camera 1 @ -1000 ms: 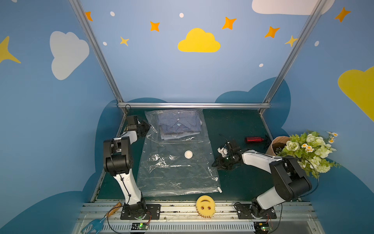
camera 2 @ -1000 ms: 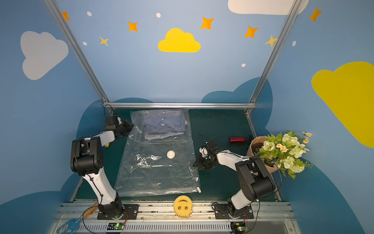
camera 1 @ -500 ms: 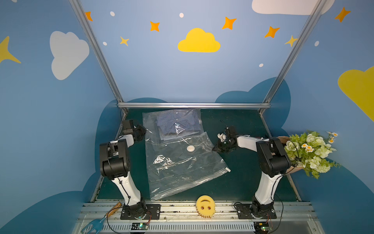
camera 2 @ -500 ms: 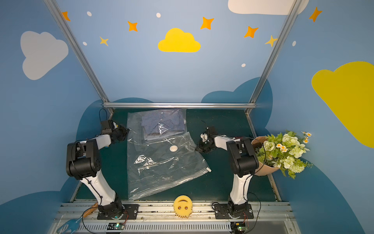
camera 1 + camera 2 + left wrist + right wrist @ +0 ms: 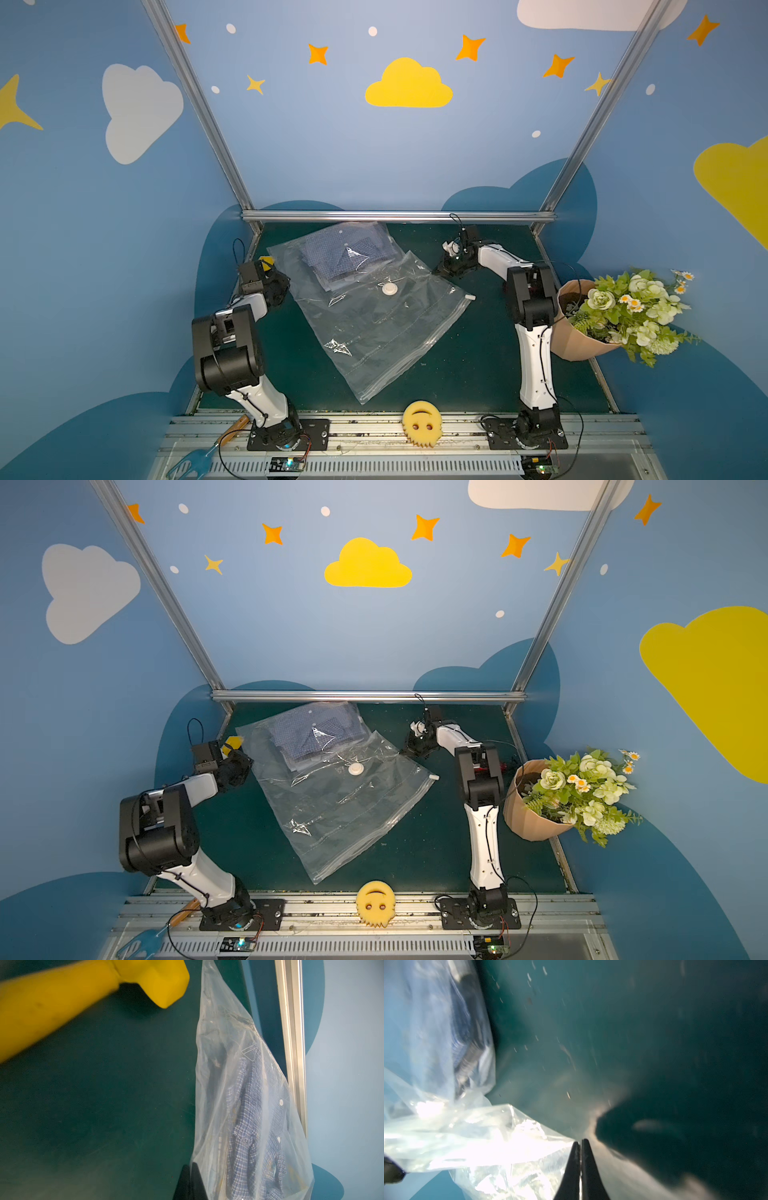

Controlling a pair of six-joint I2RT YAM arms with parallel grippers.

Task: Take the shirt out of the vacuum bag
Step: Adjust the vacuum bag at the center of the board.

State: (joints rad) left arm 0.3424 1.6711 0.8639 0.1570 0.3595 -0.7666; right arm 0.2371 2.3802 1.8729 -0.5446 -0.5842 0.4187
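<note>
Vacuum bag (image 5: 374, 328) lying skewed on the table (image 5: 478, 353), checked blue shirt (image 5: 340, 259) inside its far end.
Left tool (image 5: 284, 286) is clamped on the bag's left edge; right tool (image 5: 438, 271) is pinched shut on a fold at the bag's right edge.

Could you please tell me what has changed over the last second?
The right gripper closed on the right edge of the vacuum bag and drew it toward the far side, swinging the bag askew; the slider clip corner moved farther away. The left gripper stays shut on the left edge. The shirt is still inside; the smiley sponge and flowers are unmoved.
</note>
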